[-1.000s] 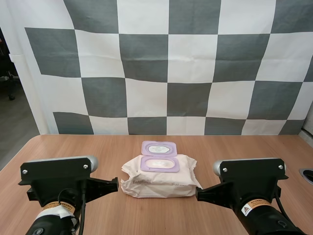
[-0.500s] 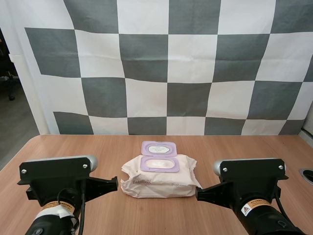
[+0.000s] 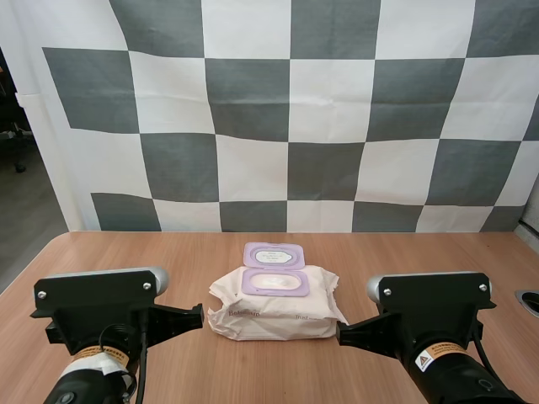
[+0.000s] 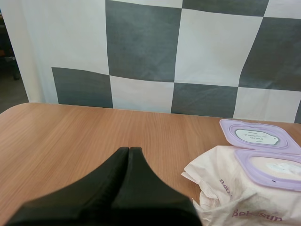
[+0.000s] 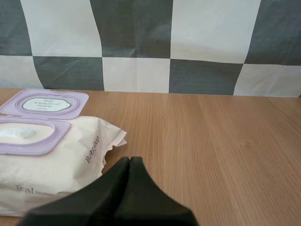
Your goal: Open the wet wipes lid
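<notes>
Both pairs of jaws are closed on nothing. In the left wrist view, the left gripper has its two black fingers pressed together into one dark wedge, pointing across bare wood. In the right wrist view, the right gripper forms the same closed wedge.

Neither gripper touches the pack of wet wipes. It lies flat on the wooden table between the two arms, near the middle of the tabletop in the high view. From above, the left gripper's tip sits at about 9 o'clock of the pack, just beside its crumpled left end but apart from it. The right gripper's tip sits at about 4 o'clock, near the pack's right corner, with no wood showing between them.

The pack is a soft cream-white pouch with printed lettering along its near side. Its lilac lid stands open, folded back flat toward 12 o'clock, with a white label showing on the face turned upward. Directly at 6 o'clock of the lid, on top of the pack, the lilac frame of the dispensing opening lies uncovered, and white wipe material is visible inside it.

From each wrist camera the pack lies beside that arm's closed fingers, with the open lid held up off the table on the pack's far side.
</notes>
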### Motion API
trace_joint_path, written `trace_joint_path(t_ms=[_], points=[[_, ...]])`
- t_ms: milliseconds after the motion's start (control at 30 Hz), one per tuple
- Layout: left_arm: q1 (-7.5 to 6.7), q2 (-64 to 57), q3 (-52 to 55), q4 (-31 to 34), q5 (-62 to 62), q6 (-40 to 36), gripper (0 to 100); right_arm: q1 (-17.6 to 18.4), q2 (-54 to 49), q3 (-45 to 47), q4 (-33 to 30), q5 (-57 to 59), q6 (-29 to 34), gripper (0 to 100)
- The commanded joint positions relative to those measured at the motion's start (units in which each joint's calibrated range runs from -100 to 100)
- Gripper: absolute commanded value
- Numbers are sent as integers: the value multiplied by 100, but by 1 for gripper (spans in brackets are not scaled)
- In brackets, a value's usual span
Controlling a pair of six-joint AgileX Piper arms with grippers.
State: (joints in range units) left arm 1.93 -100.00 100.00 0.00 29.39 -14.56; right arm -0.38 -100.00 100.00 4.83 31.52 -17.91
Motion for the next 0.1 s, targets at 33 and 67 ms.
trace_joint_path(t_ms=[33, 67], points=[[-5, 0, 0, 0, 2, 3, 0, 4, 0, 0, -5, 3, 2, 0], [-5, 0, 0, 0, 2, 3, 0, 4, 0, 0, -5, 3, 2, 0]])
